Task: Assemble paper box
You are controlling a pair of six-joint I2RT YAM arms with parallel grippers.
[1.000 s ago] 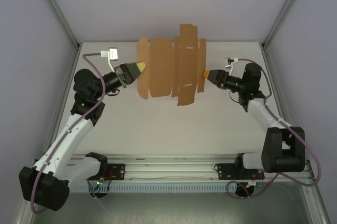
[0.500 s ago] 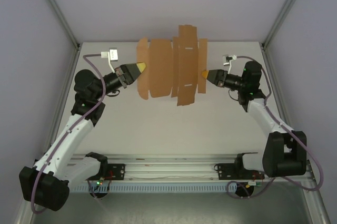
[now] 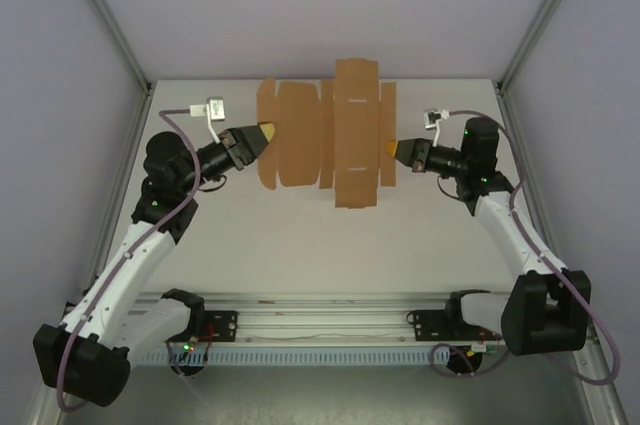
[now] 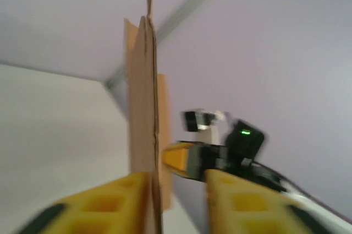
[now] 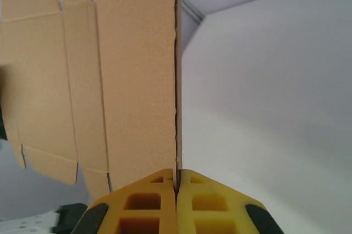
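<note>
Right wrist view: the right gripper (image 5: 177, 181) has its two yellow fingers (image 5: 144, 203) pressed together on the near edge of the paper box (image 5: 137, 80), a flat brown die-cut cardboard sheet with flaps, tabs and narrow slots. The sheet runs away from the clamp, its broad face spread to the left and its folded panels still unfolded.

In the left wrist view the left gripper (image 4: 175, 181) has its jaws apart. The cardboard (image 4: 144, 107) stands edge-on between them, against the inner side of the left-hand finger (image 4: 110, 203) and clear of the other. This picture is blurred, so real contact there is likely but not certain. Past the sheet, the yellow tip of the right gripper (image 4: 177, 157) and a green light (image 4: 243, 132) on its black wrist show.

From the top external camera, the sheet (image 3: 325, 145) lies spread between the two grippers over the far half of the white table (image 3: 300, 245). The left gripper (image 3: 265, 133) is at its left edge and the right gripper (image 3: 403, 151) at its right edge. Both arms reach inward from the sides, with pale lilac walls (image 3: 60, 145) around the table.
</note>
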